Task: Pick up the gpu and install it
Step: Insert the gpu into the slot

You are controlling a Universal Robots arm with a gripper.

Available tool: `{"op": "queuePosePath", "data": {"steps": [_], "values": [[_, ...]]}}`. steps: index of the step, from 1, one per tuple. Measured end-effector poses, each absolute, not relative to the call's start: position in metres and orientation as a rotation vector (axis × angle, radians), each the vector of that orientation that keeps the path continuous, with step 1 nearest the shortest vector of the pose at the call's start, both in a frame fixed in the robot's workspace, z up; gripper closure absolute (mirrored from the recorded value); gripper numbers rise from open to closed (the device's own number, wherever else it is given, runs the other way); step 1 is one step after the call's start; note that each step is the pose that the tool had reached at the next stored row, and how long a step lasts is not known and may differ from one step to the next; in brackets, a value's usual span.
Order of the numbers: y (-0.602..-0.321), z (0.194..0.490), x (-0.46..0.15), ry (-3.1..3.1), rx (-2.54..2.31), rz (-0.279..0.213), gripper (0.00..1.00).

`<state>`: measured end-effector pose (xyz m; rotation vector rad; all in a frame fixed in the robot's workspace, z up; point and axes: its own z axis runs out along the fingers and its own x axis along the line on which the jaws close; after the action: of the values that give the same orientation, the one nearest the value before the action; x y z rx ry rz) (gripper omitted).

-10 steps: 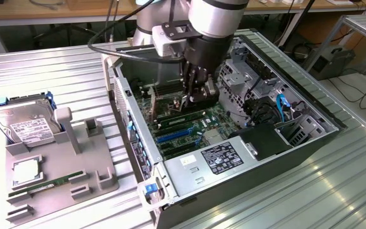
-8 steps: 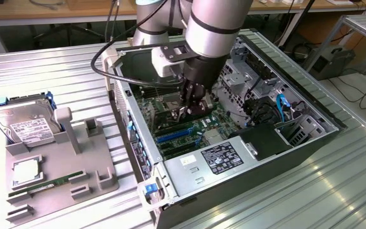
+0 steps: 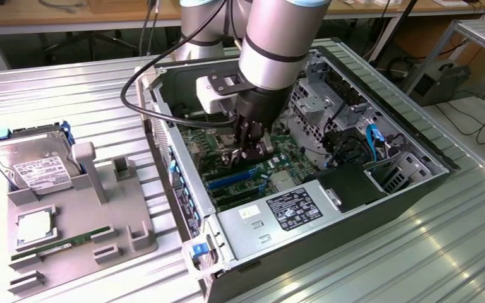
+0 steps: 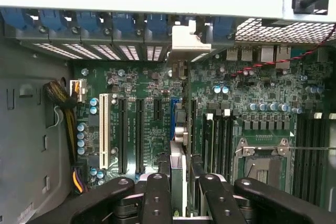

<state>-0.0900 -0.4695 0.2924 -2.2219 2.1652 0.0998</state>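
On the exterior view's left, a gray holder (image 3: 112, 221) sits on the ribbed metal tabletop (image 3: 74, 95). It carries a silver hard drive (image 3: 33, 161) standing tilted in its blue-edged cradle, a square processor chip (image 3: 33, 226) lying flat just in front of it, and a narrow green memory stick (image 3: 61, 242) lying along the holder's near edge. Further right lies the open computer case (image 3: 394, 189) with its side panel off and the green motherboard (image 3: 251, 180) exposed. The arm (image 3: 272, 44) reaches straight down into it, so the gripper (image 3: 255, 150) hangs low over the board near the blue expansion slots (image 3: 225, 178). In the wrist view the gpu (image 4: 178, 156) is seen edge-on, a thin card standing upright between the black fingers (image 4: 157, 198), which press in on it from either side and clamp it. The card runs along the line of a blue slot (image 4: 175, 109), among the black and white slots beside it. Its silvery end bracket (image 4: 184, 39) meets the case's rear wall under the row of blue latches (image 4: 113, 22). Whether the card's edge is fully seated in the slot cannot be told.
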Motion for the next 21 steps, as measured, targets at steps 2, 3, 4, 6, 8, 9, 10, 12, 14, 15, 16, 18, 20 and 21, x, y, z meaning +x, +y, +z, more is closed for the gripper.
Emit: {"op": "queuePosePath", "data": {"steps": [2,3,4,6,8,9,10,12,14,15,16,18,20,21], "values": [[-0.469,0.291,-0.091,2.167,-2.224,0.099,0.74],[-0.469,0.290,-0.091,2.169,-2.225,0.096,0.74],[-0.469,0.289,-0.092,2.171,-2.226,0.093,0.74],[-0.470,0.288,-0.093,2.172,-2.226,0.092,0.74],[-0.469,0.288,-0.093,2.172,-2.226,0.092,0.74],[-0.469,0.287,-0.093,2.172,-2.226,0.092,0.74],[-0.469,0.287,-0.094,2.172,-2.225,0.092,0.74],[-0.469,0.284,-0.094,2.200,-2.199,0.089,0.74],[-0.469,0.283,-0.094,2.220,-2.182,0.090,0.74],[-0.469,0.283,-0.094,2.225,-2.180,0.091,0.74],[-0.469,0.282,-0.094,2.226,-2.181,0.092,0.74],[-0.469,0.281,-0.094,2.230,-2.184,0.093,0.74],[-0.469,0.280,-0.094,2.233,-2.188,0.090,0.74],[-0.469,0.280,-0.094,2.235,-2.189,0.089,0.74]]}}
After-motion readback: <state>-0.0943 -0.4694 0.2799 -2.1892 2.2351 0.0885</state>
